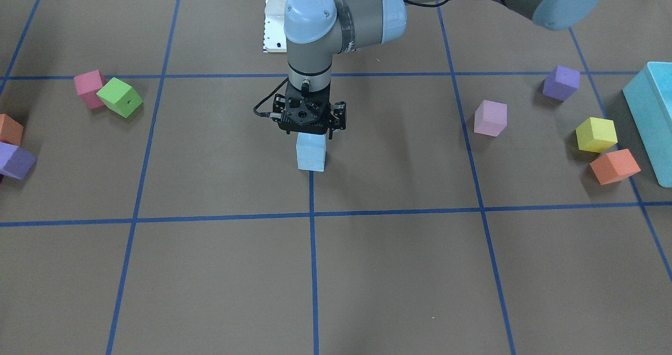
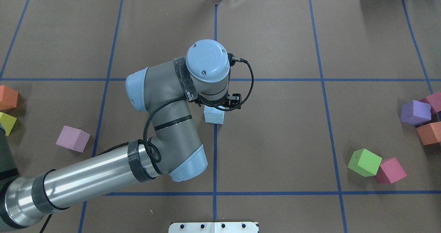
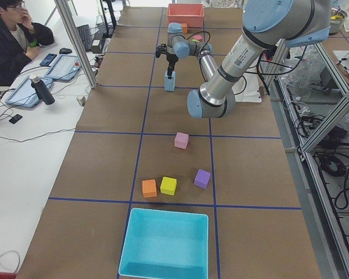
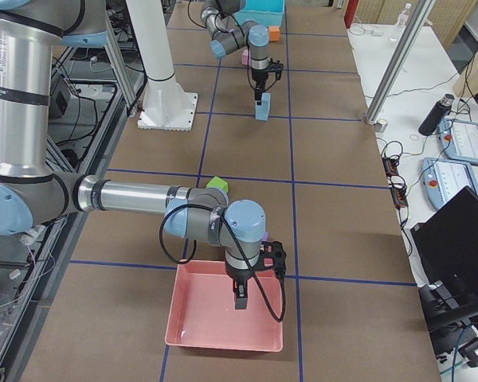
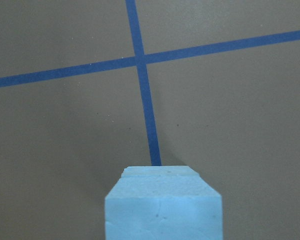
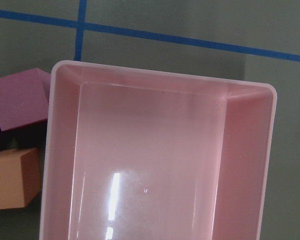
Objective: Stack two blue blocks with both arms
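Exterior right view: near, the right end effector (image 4: 240, 302) hangs over the pink tray (image 4: 223, 344), its opening impossible to tell; far along the table (image 4: 334, 199), the left end effector (image 4: 260, 96) meets the two blue blocks (image 4: 262, 110), stacked upright; grip likewise unclear.

2 pale blue foam cubes (image 1: 311, 153), 1 atop the other: centre of brown table (image 1: 210, 281), beneath left gripper (image 1: 311, 134). Right gripper (image 4: 240, 301): above pink plastic tray (image 4: 199, 318), right end.
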You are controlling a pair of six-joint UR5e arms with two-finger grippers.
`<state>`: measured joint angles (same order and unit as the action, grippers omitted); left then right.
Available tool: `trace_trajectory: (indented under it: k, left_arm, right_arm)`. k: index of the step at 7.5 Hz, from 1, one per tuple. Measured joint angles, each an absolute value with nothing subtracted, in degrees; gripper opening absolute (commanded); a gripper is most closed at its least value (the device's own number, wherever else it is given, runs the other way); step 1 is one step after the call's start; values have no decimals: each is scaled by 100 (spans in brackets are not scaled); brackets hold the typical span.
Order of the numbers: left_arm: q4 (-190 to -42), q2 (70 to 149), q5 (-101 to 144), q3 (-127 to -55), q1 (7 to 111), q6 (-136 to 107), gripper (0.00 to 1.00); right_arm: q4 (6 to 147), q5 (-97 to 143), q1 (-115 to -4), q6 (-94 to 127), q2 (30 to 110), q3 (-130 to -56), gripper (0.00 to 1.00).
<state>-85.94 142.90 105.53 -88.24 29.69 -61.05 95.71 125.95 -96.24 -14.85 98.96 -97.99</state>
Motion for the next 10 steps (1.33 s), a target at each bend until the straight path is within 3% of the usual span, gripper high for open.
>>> trace_trajectory:
  k: [2, 5, 10]
  left_arm:
    - [-8070, 14118, 10974, -9530, 3394, -5975, 98]
    - [-7403, 13048, 11669, -10714, 4513, -4434, 98]
    - [-7509, 10492, 12699, -10861, 7368, -526, 98]
  right_arm:
    - [9571, 12595, -9624, -1485, 9901, -9792, 100]
    - [9571, 12602, -9624, -1485, 9905, -9765, 100]
    - [9571, 12952, -9624, -1485, 9905, -9677, 100]
